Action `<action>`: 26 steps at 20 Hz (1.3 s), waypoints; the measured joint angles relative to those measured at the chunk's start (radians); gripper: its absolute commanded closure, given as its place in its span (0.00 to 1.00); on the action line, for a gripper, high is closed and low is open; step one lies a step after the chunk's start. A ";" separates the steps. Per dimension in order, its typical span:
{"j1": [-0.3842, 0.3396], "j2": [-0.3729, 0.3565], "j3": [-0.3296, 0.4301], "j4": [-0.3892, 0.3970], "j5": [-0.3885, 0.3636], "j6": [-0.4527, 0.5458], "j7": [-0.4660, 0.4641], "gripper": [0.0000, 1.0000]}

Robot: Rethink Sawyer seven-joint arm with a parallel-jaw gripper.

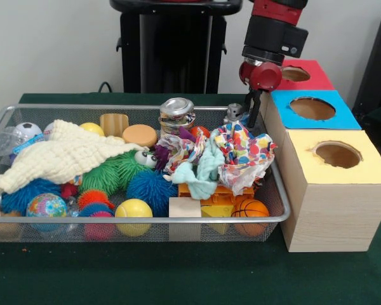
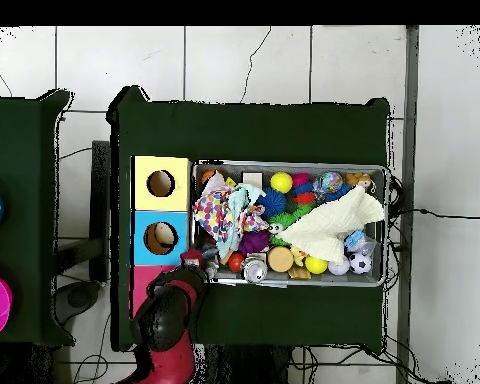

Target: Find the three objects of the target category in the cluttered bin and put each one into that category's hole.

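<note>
wire-mesh bin [image 1: 276, 219] – fuzzy balls, crumpled cloths, gripper [image 1: 253, 117] at corner

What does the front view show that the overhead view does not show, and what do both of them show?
Only the front view shows the side walls of the wooden box. Only the overhead view shows the tiled floor, the whole green table and something pale inside the blue hole. Both show the wire bin, the cream cloth and the spotted cloth.
</note>
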 measured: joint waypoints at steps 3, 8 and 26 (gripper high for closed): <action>-0.020 -0.020 0.000 0.001 -0.050 0.000 0.000 0.00; -0.051 -0.048 0.000 0.001 -0.113 0.000 0.000 0.00; -0.061 -0.059 0.002 0.001 -0.141 0.000 0.000 0.00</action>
